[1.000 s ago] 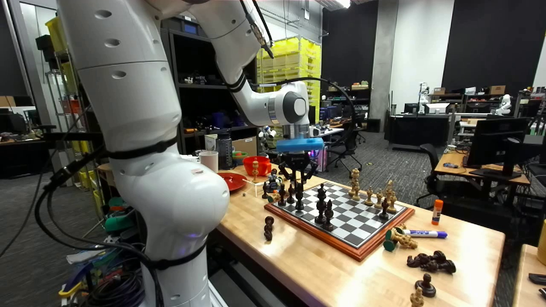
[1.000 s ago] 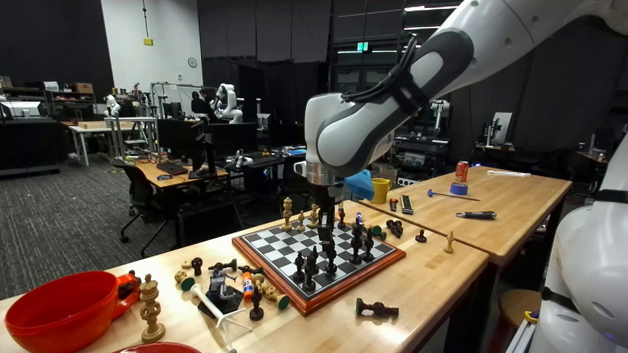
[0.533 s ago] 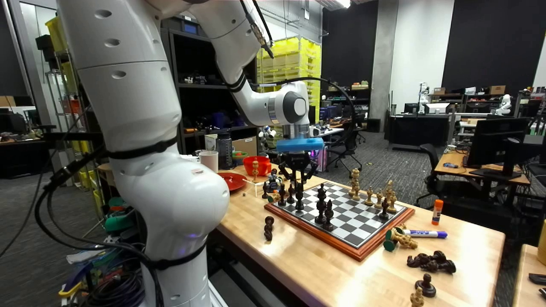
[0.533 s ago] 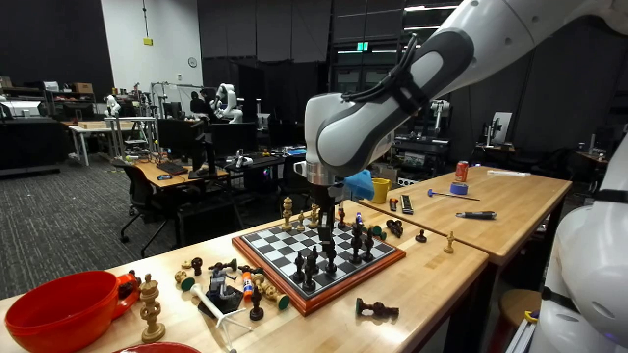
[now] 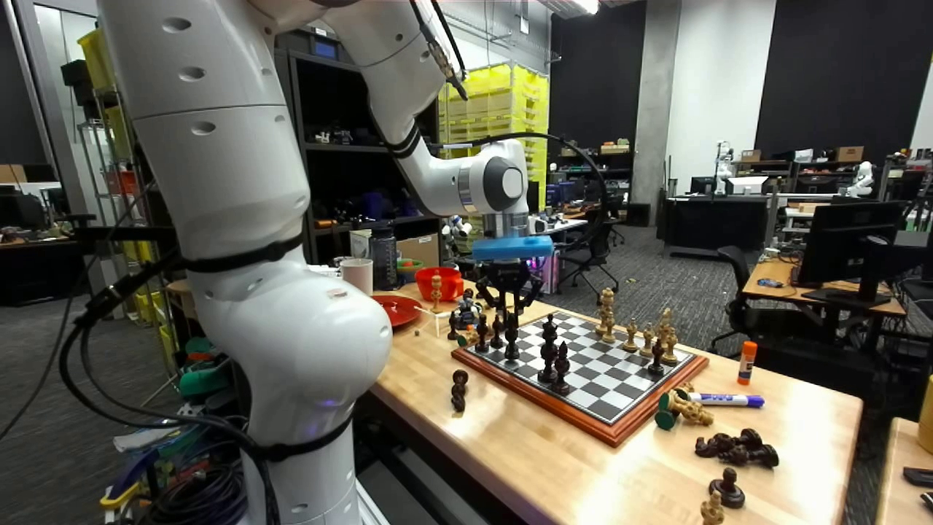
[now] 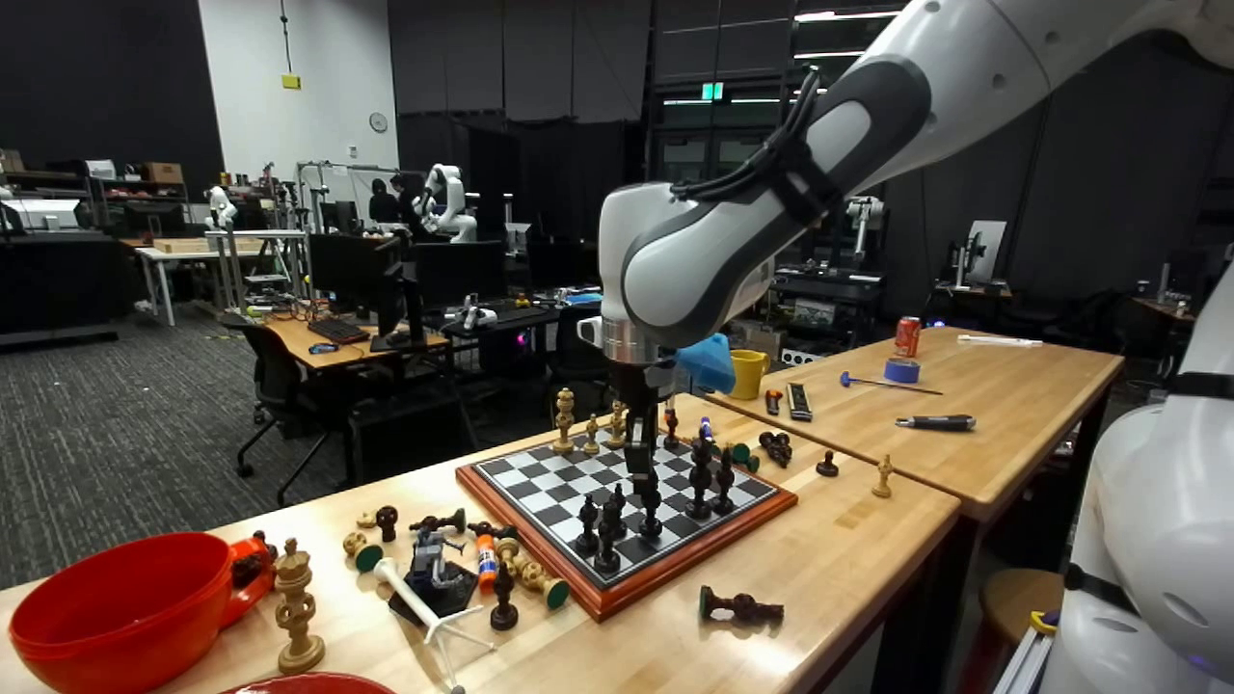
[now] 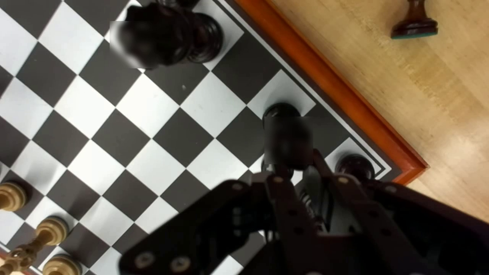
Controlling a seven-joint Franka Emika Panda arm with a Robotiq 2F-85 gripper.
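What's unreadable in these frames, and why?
Dark chess piece at the pincer: head lost in blur, wrist view.
Upper-left dark piece: top blurred, wrist view.
Dark thing by the red bowl: partly hidden by its handle in an exterior view.
Marker: lettering too small in an exterior view.
Red plate: mostly cut off by the bottom edge of an exterior view.

Gray carpet [image 6: 116, 424] lies beneath a black office chair [image 6: 270, 371]; behind, a white wall [image 6: 299, 116] bears a round clock [image 6: 378, 122]
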